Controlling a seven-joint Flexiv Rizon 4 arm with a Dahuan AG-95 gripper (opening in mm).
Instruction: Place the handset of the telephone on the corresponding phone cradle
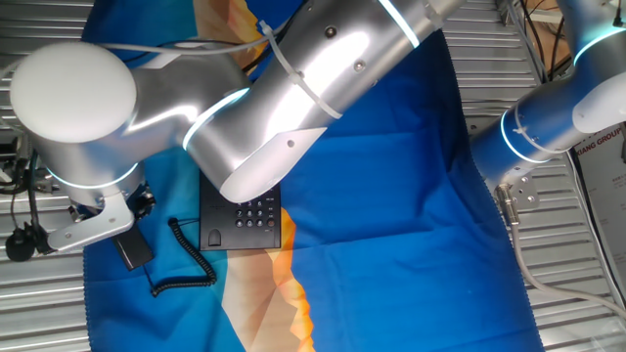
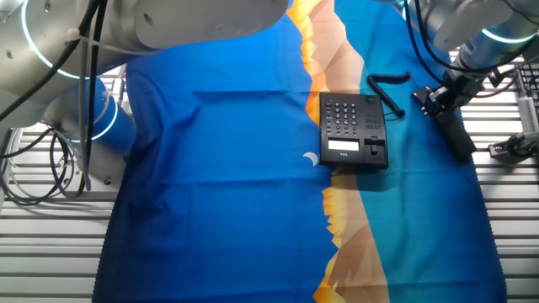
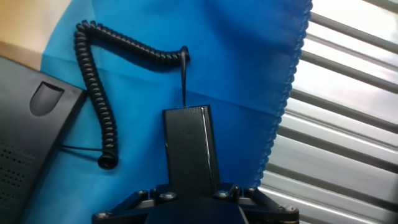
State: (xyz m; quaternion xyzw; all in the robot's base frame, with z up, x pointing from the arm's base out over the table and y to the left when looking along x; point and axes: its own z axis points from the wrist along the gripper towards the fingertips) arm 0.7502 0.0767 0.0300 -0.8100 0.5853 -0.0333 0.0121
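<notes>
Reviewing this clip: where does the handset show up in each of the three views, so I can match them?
One fixed view: the handset sits lower left, under the gripper, left of the telephone.
The other fixed view: upper right, a dark bar right of the telephone.
Hand view: bottom centre, upright between the fingers.
Shared landmark: the coiled cord beside it, seen in all three.

Telephone lies on the cloth on the bench. Phone cradle runs along its edge toward the cord. Handset sits beyond the cord, off the telephone, in the pincer, near the cloth's edge.
</notes>
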